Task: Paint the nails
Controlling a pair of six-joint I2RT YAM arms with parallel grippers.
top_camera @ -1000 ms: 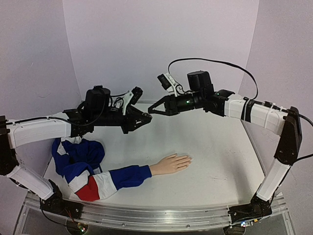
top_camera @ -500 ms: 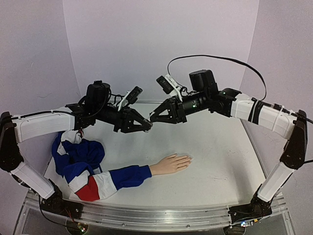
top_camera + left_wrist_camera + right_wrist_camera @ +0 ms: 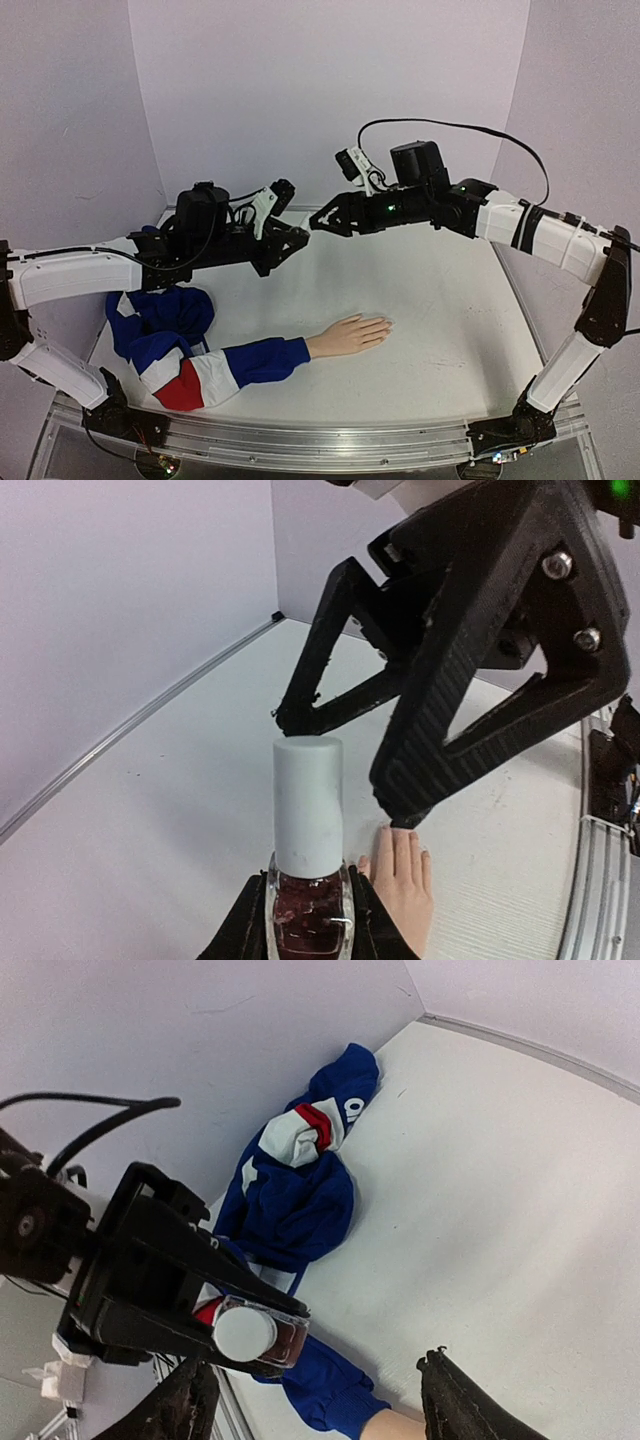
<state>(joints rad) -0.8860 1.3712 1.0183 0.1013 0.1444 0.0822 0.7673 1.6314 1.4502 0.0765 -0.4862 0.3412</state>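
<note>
The peach mannequin hand [image 3: 350, 334] lies flat on the white table [image 3: 440, 330], fingers pointing right. Its nails [image 3: 414, 836] are tiny and pale. A blue, white and red sleeve [image 3: 250, 362] runs off to the left of it. High above the table, my left gripper [image 3: 299, 236] is shut on a small dark polish bottle [image 3: 306, 925] with a pale cap [image 3: 307, 802] still on it. My right gripper [image 3: 318, 222] faces it tip to tip, open. Its fingers [image 3: 455, 1400] stand either side of the cap [image 3: 245, 1332] without touching it.
The rest of the garment lies bunched in a blue heap [image 3: 160, 318] at the left of the table. Lilac walls close in the back and sides. A metal rail [image 3: 320, 445] runs along the near edge.
The right gripper has gone from shut to open. Both grippers dipped towards each other half a second ago and have since risen again. The bottle stays in the left gripper with its cap on.
</note>
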